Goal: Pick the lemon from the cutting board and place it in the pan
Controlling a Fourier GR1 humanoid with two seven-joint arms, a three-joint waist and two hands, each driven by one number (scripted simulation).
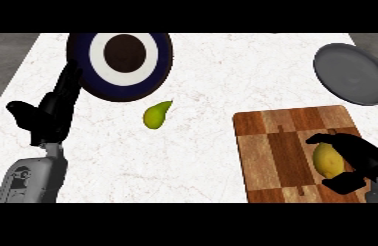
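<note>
The yellow lemon (327,160) lies on the wooden cutting board (277,155) at the lower right. My right hand (357,162) is curled round the lemon, thumb below it and fingers above and behind it. The grey pan (347,72) sits at the upper right, partly cut off by the view's edge. At the left edge my left hand (52,110) rests open with its fingers pointing up, away from the board.
A dark blue plate (122,57) with a white ring and dark centre stands at the upper left, close to the left hand's fingertips. A green pear-shaped fruit (156,115) lies on the white counter between the plate and the board.
</note>
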